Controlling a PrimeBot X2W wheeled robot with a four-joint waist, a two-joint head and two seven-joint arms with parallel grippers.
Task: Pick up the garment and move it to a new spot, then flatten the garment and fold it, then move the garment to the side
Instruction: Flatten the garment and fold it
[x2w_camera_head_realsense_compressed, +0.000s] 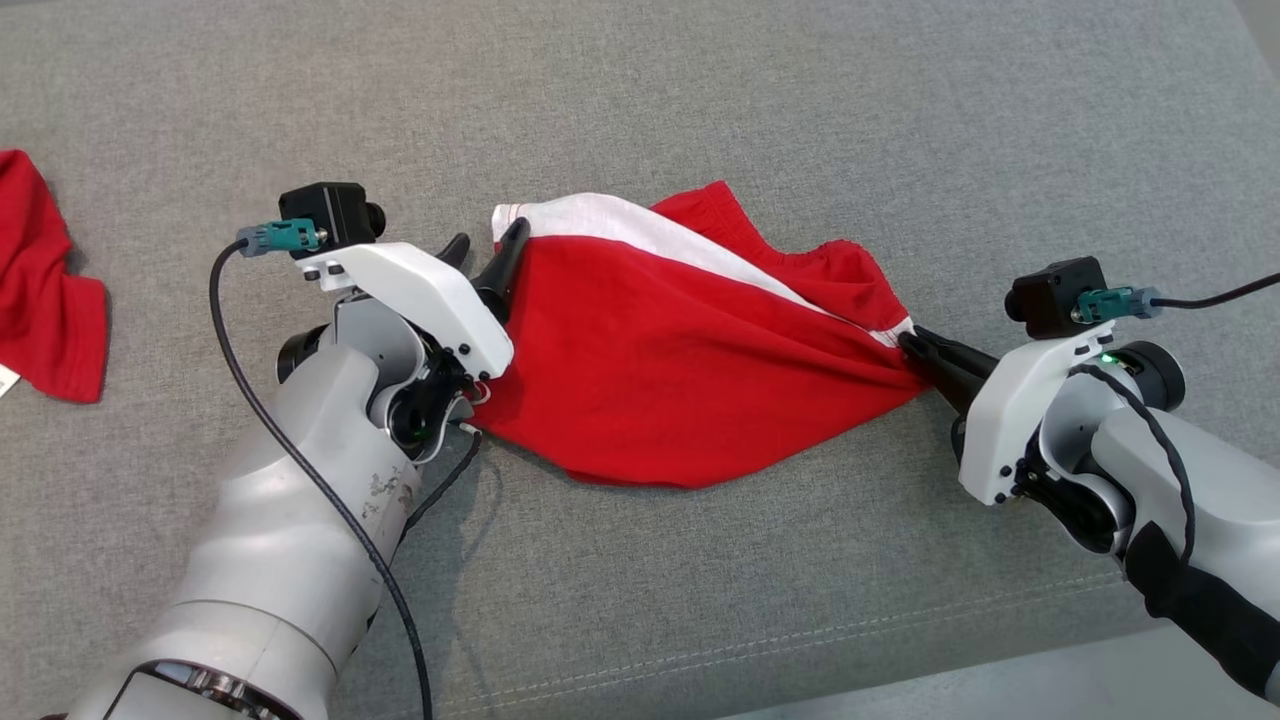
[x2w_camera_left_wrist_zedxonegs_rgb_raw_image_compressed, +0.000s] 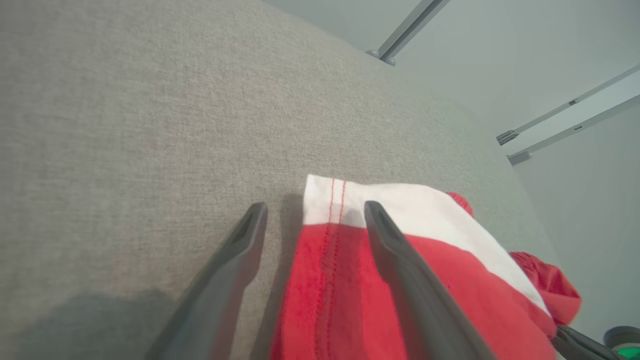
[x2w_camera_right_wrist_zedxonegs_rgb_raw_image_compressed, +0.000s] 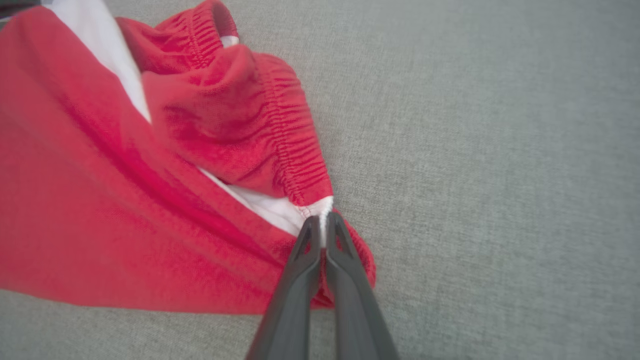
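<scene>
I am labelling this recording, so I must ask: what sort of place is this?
Probably an indoor test room for folding clothes, though I cannot be sure: a wide grey cloth-covered surface, red shorts lying on it, and metal rails against a plain pale wall.

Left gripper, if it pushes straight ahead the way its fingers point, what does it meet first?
Probably the garment, its white corner between the open left gripper fingers; beyond, grey cushion. Depth unclear.

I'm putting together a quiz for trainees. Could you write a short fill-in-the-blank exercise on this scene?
1. The right gripper is ____ on the red garment.
2. The left gripper has its jaws ____.
3. The stripe along the garment is ____.
Missing words: shut; open; white.
</scene>
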